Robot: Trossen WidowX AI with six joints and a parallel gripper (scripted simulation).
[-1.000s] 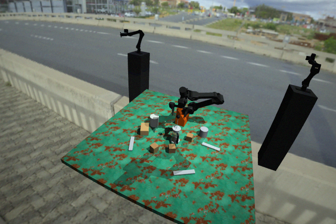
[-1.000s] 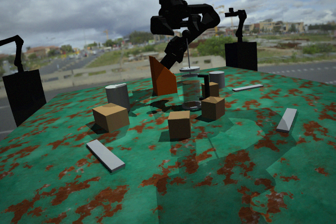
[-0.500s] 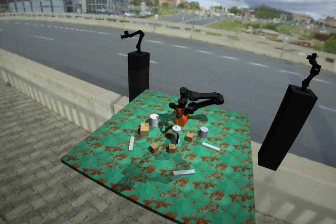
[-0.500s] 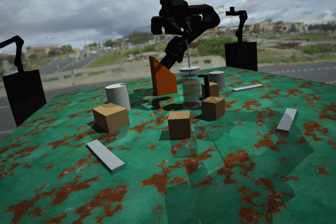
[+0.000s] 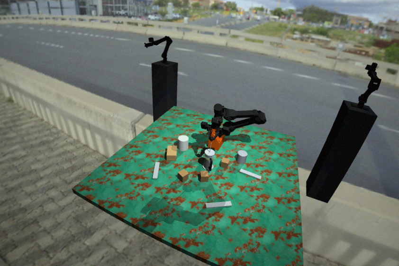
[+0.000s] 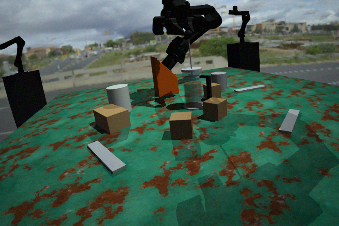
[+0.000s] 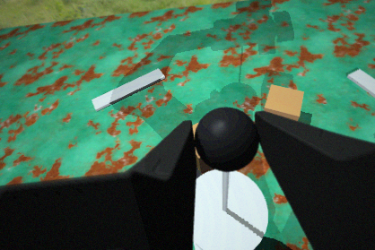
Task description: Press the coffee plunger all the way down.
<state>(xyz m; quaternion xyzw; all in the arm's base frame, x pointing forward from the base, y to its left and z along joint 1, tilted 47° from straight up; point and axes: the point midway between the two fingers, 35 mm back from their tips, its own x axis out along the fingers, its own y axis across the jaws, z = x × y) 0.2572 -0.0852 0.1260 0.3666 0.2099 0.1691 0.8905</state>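
We see the coffee press (image 6: 193, 93) upright near the middle of the green, rust-blotched table (image 6: 254, 181), its plunger rod still raised above the white lid (image 7: 231, 213). Our gripper (image 7: 226, 139) has its fingers clamped on the black plunger knob (image 7: 226, 138), one on each side. Tan cubes (image 6: 214, 108) crowd the press's near side, one (image 6: 211, 89) just right of its handle, and an orange wedge (image 6: 164, 79) stands to its left. Gray slats (image 6: 288, 121) lie farther out, well inside the table's edges.
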